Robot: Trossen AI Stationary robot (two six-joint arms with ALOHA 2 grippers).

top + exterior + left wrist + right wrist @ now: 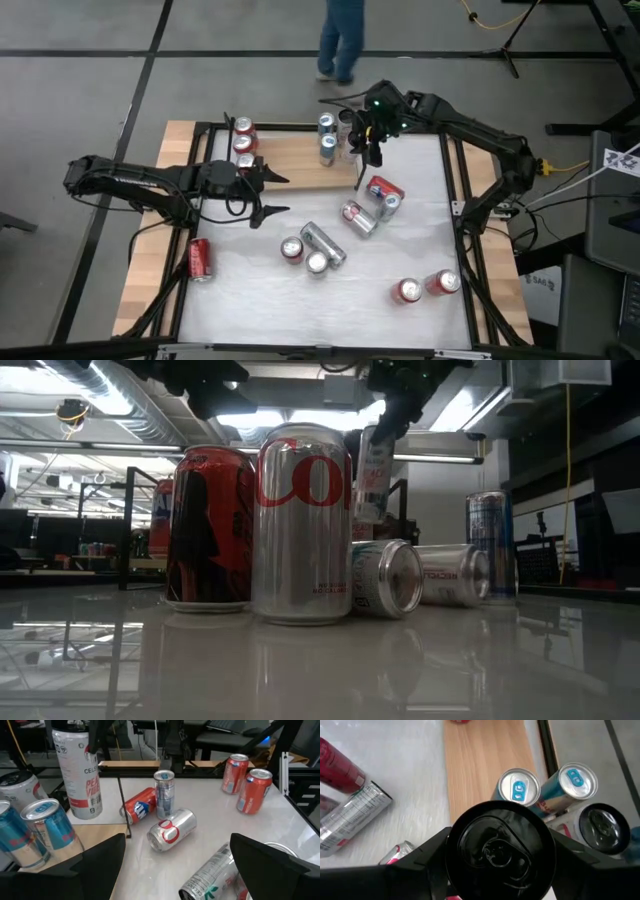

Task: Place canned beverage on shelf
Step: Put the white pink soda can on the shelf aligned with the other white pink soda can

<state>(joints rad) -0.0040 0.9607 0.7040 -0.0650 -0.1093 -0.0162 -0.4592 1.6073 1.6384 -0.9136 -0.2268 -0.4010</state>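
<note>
My right gripper hangs over the right end of the shelf, shut on a tall white canned beverage with a black top, also seen in the low view as the white can. Below it, two blue-and-silver cans and a black-topped white can stand upright on the shelf board. Three red cans stand at the shelf's left end. My left gripper is open at the shelf's near edge on the left, with nothing between its fingers. My right gripper pinches the white can's side wall near its top between its two fingers, one on each side. The fingers come from above, slanting down. The can hangs upright below them, lifted clear of the shelf.
Several cans stand or lie on the white tabletop: a silver one lying, a red one lying at the left, two red ones near the right front. Black frame rails edge the table. A person's legs show beyond the far edge.
</note>
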